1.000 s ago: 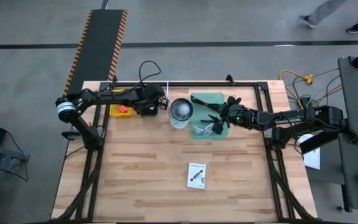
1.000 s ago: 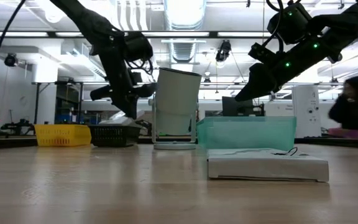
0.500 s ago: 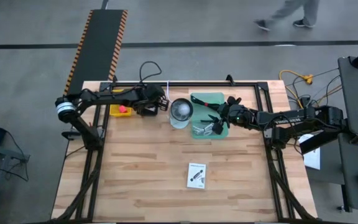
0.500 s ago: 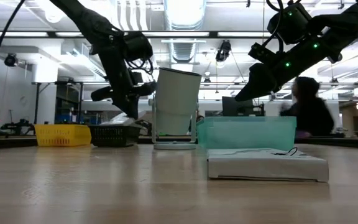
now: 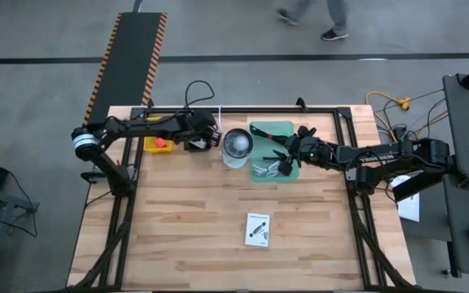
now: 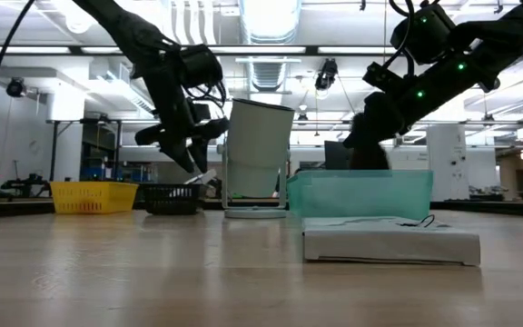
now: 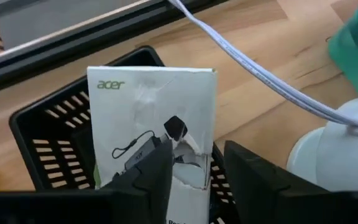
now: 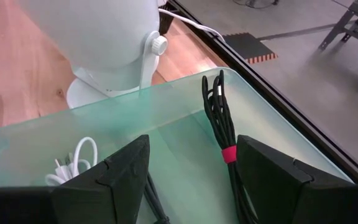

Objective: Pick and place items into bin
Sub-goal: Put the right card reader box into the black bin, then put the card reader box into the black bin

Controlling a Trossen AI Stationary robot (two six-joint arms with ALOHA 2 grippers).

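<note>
My left gripper (image 7: 197, 155) is opening around a white packet (image 7: 154, 112) with black print, above a black basket (image 7: 48, 143) near the table's far left. In the low view the packet's white end (image 6: 202, 174) shows just above the basket (image 6: 171, 198). My right gripper (image 8: 191, 155) hovers open over a teal bin (image 8: 166, 106) that holds a black cable (image 8: 219, 106) with a red tie and a white cable (image 8: 73, 165). A second white packet (image 5: 257, 229) lies flat on the table's near middle. A red knob (image 5: 161, 142) sits in a yellow bin (image 5: 151, 146). My left gripper has the packet between its two fingers at the crumpled near end (image 7: 188, 177). The fingers (image 7: 148, 180) lie along the packet. The packet slants down and away from them over the basket; whether its far end touches the basket, I cannot tell.
A white round appliance (image 5: 236, 146) with a white cord (image 7: 260, 71) stands between the basket and the teal bin (image 5: 277, 130). A black metal frame runs around the table's edges. The near half of the wood table holds only the second packet (image 6: 389, 243). A person walks beyond the far edge.
My left gripper has shifted a little toward the table's right, and the packet's white end now shows beside the basket. The right arm has kept still. A person has crossed the room behind the table.
</note>
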